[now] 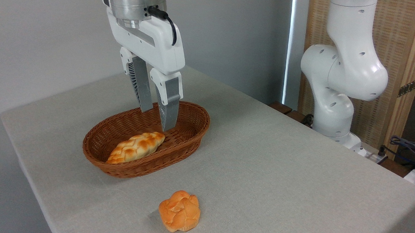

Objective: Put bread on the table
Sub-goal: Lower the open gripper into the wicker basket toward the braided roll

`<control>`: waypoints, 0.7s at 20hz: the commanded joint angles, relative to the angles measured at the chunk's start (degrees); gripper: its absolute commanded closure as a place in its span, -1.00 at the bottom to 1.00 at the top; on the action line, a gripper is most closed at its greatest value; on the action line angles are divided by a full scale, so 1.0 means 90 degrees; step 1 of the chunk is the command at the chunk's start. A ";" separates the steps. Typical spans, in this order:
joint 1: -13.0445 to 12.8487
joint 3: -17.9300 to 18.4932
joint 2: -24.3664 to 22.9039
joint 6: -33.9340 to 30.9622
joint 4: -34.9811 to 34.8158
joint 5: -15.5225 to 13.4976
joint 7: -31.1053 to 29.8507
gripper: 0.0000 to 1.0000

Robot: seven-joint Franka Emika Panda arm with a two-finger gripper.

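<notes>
The bread, a pale yellow braided loaf with golden-brown patches, lies inside the brown wicker basket toward its near left end. My gripper hangs open over the basket's middle, fingertips just above and to the right of the loaf's pointed end, with nothing between the fingers. The basket rests on the table, which is covered in light grey-beige cloth.
A small round orange knotted bun sits on the cloth in front of the basket. The arm's white base stands at the table's far right edge, with cables beside it. A grey wall runs behind.
</notes>
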 commanded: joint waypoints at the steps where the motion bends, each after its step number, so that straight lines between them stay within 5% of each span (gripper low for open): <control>1: 0.0002 -0.0021 -0.0016 -0.0205 0.0018 -0.0032 0.0098 -1.00; 11: -0.0037 -0.0128 -0.0036 -0.0069 -0.0079 -0.0071 0.0050 -1.00; 14: 0.0041 -0.0626 -0.0269 0.0768 -0.0673 -0.0675 -0.0475 -1.00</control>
